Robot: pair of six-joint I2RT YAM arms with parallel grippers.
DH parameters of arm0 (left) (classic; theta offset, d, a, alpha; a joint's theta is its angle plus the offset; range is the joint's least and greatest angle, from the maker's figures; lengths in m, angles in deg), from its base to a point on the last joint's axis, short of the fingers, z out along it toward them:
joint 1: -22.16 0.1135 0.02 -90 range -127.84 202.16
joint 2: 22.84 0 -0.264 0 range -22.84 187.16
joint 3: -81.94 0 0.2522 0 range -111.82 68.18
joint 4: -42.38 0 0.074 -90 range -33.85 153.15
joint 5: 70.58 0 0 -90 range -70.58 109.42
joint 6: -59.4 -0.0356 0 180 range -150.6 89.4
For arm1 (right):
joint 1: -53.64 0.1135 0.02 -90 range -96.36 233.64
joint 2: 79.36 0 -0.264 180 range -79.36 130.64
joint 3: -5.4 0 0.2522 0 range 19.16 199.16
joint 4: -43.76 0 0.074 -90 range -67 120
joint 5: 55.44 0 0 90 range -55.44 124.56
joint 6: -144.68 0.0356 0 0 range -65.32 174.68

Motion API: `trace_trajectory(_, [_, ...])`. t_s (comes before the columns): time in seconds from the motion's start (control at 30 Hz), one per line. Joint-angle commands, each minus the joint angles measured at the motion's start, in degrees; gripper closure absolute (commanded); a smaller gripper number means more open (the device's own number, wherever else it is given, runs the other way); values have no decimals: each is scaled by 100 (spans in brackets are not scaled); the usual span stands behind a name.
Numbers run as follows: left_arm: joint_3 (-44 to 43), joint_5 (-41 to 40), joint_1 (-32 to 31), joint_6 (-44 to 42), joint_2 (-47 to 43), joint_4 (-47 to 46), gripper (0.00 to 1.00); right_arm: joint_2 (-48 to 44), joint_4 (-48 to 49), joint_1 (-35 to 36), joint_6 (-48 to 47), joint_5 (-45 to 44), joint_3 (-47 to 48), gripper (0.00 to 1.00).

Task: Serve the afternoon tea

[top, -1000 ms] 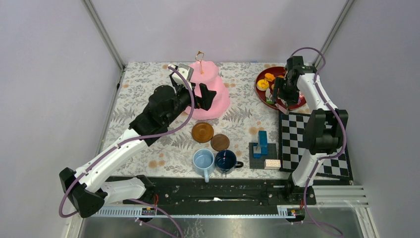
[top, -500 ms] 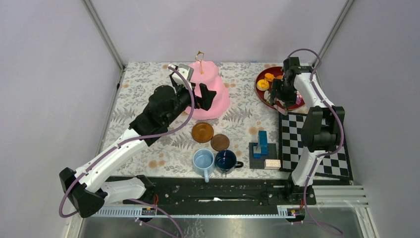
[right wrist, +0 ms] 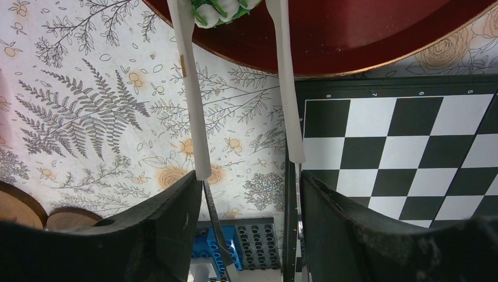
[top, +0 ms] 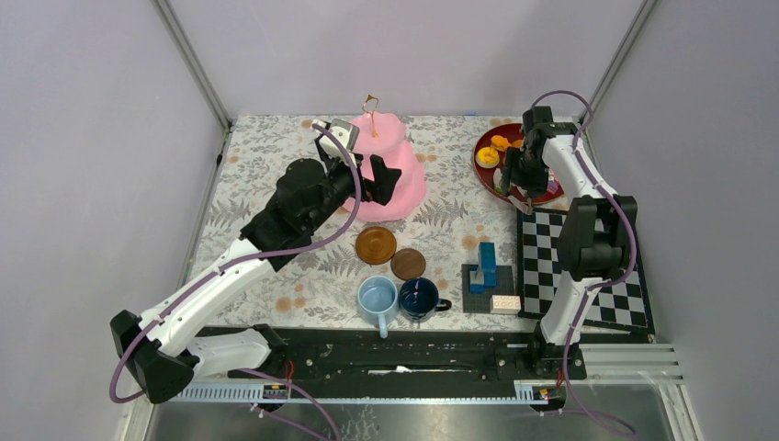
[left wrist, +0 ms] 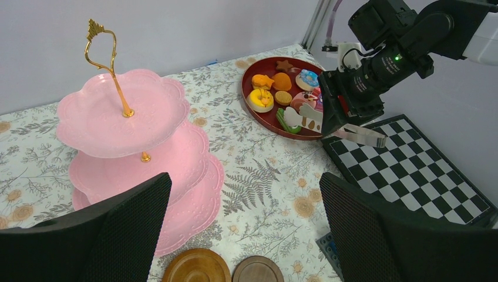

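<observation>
Presently, at red tray point(right wrist: 382, 35): right gripper's tongs spread astride green pastry point(right wrist: 226, 9); chequered board point(right wrist: 399, 153) adjoining; pink stand point(left wrist: 117, 111) and wide-open left gripper point(left wrist: 244, 188) well left.

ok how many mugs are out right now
2. A light-blue mug and a dark-blue mug stand side by side at the near end, the light-blue one on the left. No other mug shows in any view.
</observation>
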Motion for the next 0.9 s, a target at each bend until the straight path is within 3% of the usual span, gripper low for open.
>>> trace_trajectory(0.0, [-3, -31, -13, -30, -117, -313, 1, 23, -88, 70, -71, -231, 76, 37])
trace_trajectory(0.87, [21, 19, -10, -12, -156, -347, 1, 207, -128, 160, -77, -247, 100, 34])
